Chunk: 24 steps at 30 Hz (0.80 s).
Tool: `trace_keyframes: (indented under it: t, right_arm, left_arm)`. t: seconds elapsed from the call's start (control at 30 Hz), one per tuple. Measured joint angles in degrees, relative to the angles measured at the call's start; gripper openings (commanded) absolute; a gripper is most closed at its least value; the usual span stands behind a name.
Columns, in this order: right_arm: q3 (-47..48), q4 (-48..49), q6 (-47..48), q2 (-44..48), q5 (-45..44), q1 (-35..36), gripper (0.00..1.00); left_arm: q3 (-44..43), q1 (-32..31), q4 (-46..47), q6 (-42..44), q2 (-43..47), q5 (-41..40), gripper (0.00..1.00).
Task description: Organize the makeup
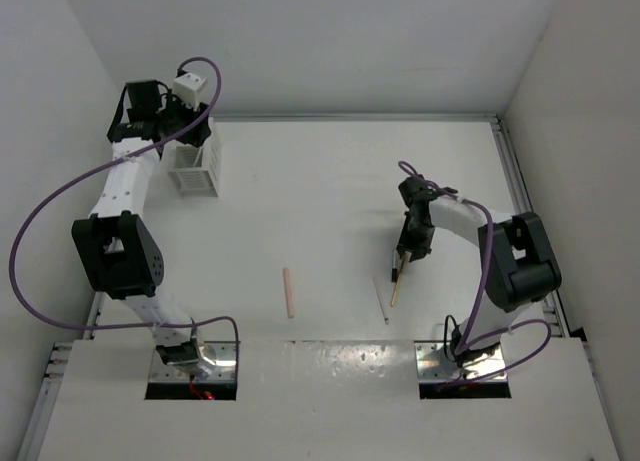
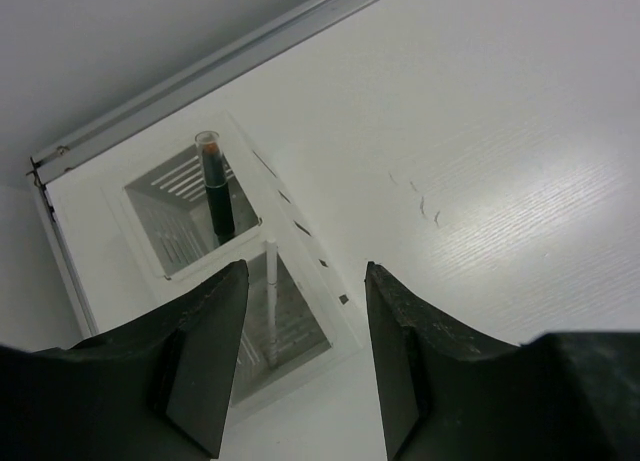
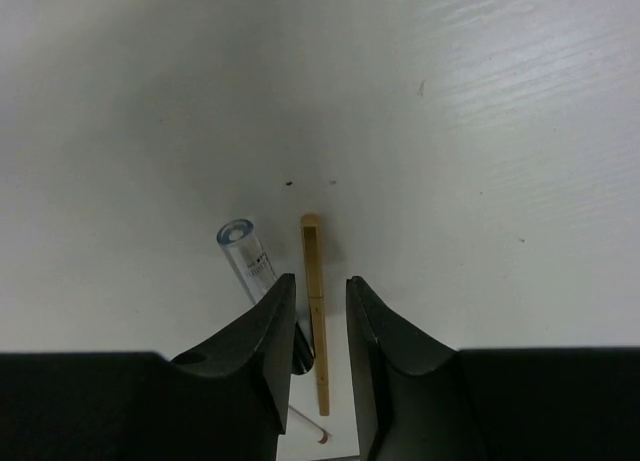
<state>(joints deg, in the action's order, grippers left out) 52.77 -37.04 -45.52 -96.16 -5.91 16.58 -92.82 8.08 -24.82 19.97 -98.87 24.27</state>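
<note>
While the right gripper (image 3: pixel 320 283) is held low over the table (image 1: pixel 330 181), its jaws are set narrowly apart on either side of the tan wooden stick (image 3: pixel 315 321), which lies flat between them. No contact with the fingers is seen, so nothing is gripped. A short clear-capped stick (image 3: pixel 246 253) with a black lower part lies just beside the tan one, angled away from it and partly hidden under one finger. A thin white stick (image 3: pixel 306 425) is glimpsed by the tan stick's near end. In the top view the pink stick (image 1: pixel 289 292) is seen lying alone near the table's middle, well apart from that group. The left gripper (image 2: pixel 305 271) is held wide apart above the white slatted box (image 2: pixel 135 246) at the table's far left corner, with nothing between its fingers. A black stick (image 2: pixel 218 206) with a clear cap is stood leaning in the farther compartment. A thin pale stick (image 2: pixel 270 301) is stood in the nearer one.
</note>
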Motion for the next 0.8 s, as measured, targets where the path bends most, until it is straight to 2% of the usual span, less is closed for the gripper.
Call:
trace_keyframes:
  t: [0.33,0.5,0.6,0.8]
  right_arm:
    - [0.2,1.2,0.0,-3.3,0.2,-0.4,0.25]
    - [0.3,1.1,-0.1,-3.3,-0.1,-0.4,0.15]
    - [0.5,1.0,-0.1,-3.7,-0.1,-0.4,0.0]
    - [0.8,0.4,0.7,-3.9,-0.3,-0.6,0.0]
  left_arm:
    - [0.8,-0.2,-0.4,-0.7,0.1,0.4,0.56]
    - [0.8,-0.2,-0.5,-0.7,0.1,0.4,0.56]
    - [0.8,-0.2,-0.5,-0.7,0.1,0.5,0.56]
    - [0.8,-0.2,-0.8,-0.7,0.1,1.1,0.56]
